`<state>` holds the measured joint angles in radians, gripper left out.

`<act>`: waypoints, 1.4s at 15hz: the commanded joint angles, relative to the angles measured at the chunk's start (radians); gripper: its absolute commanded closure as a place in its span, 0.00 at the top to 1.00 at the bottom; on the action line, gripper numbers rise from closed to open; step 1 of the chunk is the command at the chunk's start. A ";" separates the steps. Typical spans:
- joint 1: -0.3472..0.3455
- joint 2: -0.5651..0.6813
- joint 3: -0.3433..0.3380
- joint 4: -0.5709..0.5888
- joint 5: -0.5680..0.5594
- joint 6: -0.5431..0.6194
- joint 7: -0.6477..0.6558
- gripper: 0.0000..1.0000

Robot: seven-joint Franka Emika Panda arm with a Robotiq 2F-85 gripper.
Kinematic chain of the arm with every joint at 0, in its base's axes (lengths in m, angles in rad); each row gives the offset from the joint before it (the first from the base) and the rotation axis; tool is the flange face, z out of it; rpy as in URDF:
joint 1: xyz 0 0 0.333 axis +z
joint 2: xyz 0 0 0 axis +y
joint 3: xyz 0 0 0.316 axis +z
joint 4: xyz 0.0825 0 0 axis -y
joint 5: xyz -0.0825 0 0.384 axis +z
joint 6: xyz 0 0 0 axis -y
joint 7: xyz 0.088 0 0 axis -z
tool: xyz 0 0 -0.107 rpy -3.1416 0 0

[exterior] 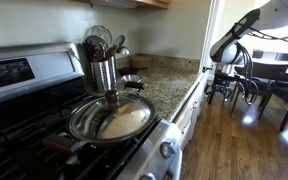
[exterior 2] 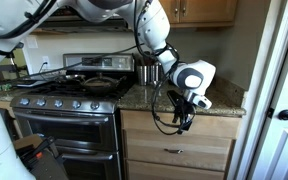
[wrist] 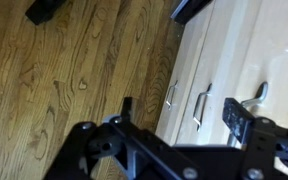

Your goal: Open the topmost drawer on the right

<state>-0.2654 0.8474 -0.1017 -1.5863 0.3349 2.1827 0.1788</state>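
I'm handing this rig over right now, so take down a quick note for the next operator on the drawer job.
Gripper: open and empty, hanging in front of the top drawer, right of the stove. I cannot tell whether it touches the drawer.
Drawer: looks shut, flush with the fronts below. The gripper hides its handle in that exterior view. The wrist view shows cabinet handles ahead, none gripped.
Done: approach only.
Left: line up on the top handle, close on it, pull the drawer out.
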 commanded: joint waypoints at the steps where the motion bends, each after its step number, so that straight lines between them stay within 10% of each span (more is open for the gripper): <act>1: -0.003 -0.101 -0.009 -0.125 -0.013 0.043 -0.061 0.97; 13: -0.058 -0.115 0.118 -0.310 0.240 0.496 -0.096 1.00; 21: -0.130 -0.088 0.200 -0.316 0.352 0.553 -0.204 1.00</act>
<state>-0.3634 0.7753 0.0711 -1.8727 0.6534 2.7236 0.0277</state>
